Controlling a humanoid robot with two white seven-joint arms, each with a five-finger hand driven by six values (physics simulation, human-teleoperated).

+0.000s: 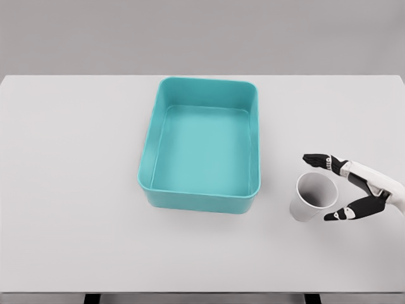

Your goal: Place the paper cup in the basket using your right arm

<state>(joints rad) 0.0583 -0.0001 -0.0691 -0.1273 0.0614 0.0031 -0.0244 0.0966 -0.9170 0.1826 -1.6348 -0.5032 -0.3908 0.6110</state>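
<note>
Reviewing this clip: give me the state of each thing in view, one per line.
paper cup: upright on the table, open mouth up, empty, not yet grasped.
basket: upright, empty, left of the cup.
right hand: open, fingers spread around the cup's right side.
table: bears the basket and the cup.
left arm: out of view.

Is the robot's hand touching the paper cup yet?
Cannot tell. In the head view the right hand has open fingers around the paper cup, but no clear contact or gap shows.
</note>
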